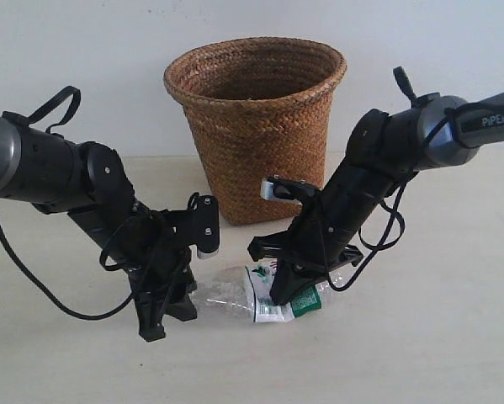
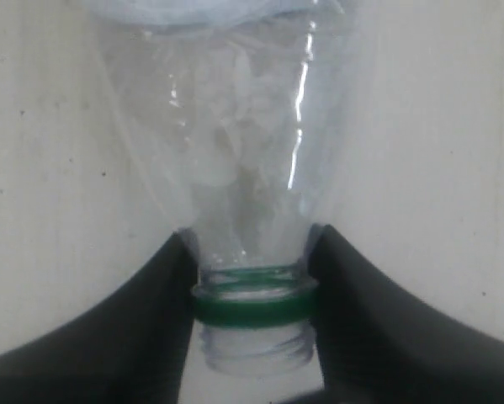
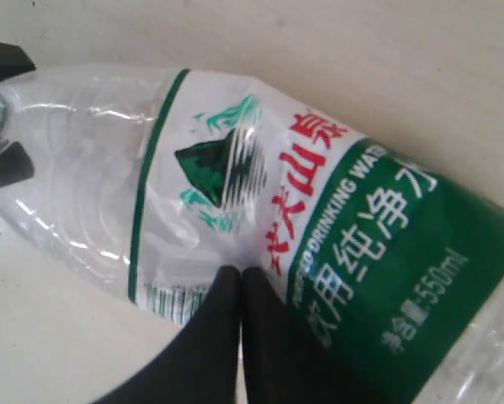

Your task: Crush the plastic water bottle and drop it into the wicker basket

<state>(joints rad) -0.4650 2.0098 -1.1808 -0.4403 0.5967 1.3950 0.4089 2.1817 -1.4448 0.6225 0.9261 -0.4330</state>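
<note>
The plastic water bottle [image 1: 235, 296] lies on its side on the table in front of the wicker basket [image 1: 260, 126]. Its clear body is dented and creased. My left gripper [image 1: 172, 313] is shut on the bottle's neck [image 2: 252, 286], just above the green collar ring [image 2: 252, 310]; bare threads show and no cap is seen. My right gripper [image 1: 281, 295] is shut, fingers together, with its tips [image 3: 241, 273] pressing down on the white-and-green label [image 3: 319, 194] at the bottle's middle.
The basket stands upright behind both arms, its round rim [image 1: 256, 50] well above the grippers. Pale tabletop [image 1: 420, 337] spreads in front and to both sides. A loose black cable [image 1: 33, 278] hangs from the left arm.
</note>
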